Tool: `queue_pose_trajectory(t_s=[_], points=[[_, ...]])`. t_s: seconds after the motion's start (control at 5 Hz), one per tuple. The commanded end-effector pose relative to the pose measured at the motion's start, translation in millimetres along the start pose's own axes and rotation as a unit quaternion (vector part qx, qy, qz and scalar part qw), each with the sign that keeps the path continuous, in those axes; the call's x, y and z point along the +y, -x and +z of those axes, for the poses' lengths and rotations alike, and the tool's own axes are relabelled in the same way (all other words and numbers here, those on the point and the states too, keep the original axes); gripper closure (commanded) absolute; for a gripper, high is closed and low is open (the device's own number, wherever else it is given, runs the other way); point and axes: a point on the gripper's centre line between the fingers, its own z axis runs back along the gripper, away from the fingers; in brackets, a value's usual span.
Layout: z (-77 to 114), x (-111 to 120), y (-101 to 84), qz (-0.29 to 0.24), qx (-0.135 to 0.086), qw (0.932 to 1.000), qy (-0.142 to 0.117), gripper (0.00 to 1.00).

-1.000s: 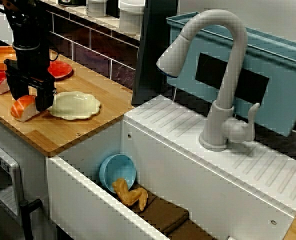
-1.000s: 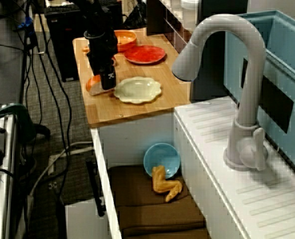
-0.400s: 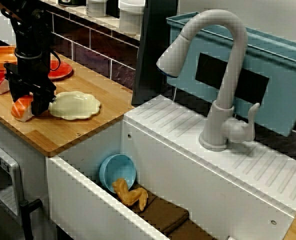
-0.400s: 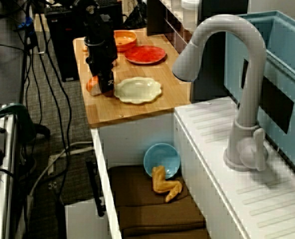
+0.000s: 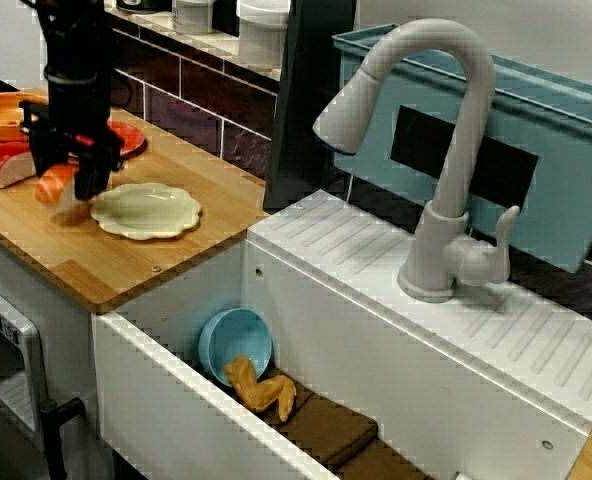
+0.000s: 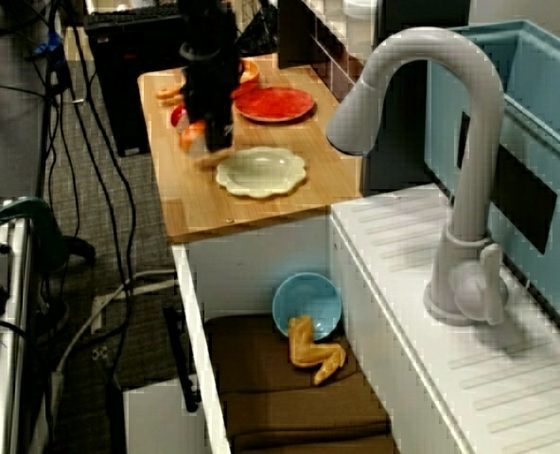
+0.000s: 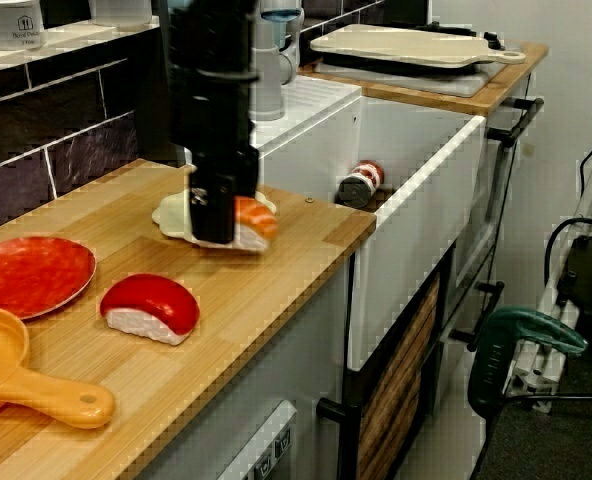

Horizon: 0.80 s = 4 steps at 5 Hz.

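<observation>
I counted two sushi pieces. The salmon sushi [image 5: 56, 183] hung in the gripper [image 5: 71, 176], whose fingers were clamped on its sides. It was held just off the wood toward the sink end of the counter [image 5: 96, 270], beside the cream plate [image 5: 146, 208]. The red sushi [image 7: 148, 305] lay alone nearer the counter's front edge.

There were two plates, the cream one and a red plate [image 7: 26, 275] by the back edge, and one orange pan [image 7: 16, 370] at the end far from the sink. In the sink [image 5: 176, 400] I saw one blue bowl [image 5: 238, 343], one yellow fried piece [image 5: 261, 388] leaning against it and, in the view from the counter's end, one small can [image 7: 359, 184].

A second earlier the salmon sushi had rested on the wood at the cream plate's edge with the gripper down over it. By this moment it had been lifted clear and carried a little toward the red plate, blurred in the view across the sink.

The counter was pale wood against dark tiles. One grey faucet [image 5: 446, 150] stood on the white drainboard before a blue bin [image 5: 556, 150], and cables trailed over the floor [image 6: 91, 312].
</observation>
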Motion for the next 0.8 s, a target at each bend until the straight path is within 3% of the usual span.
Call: queue_pose_trajectory(t_s=[0.0, 0.2, 0.6], points=[[44.6, 10.7, -39.9, 0.003, 0.017, 0.9996, 0.021, 1.00], [38.8, -0.3, -35.3, -0.003, 0.006, 0.9999, 0.016, 1.00], [33.1, -22.9, 3.5, -0.011, -0.078, 0.9969, 0.003, 1.00]])
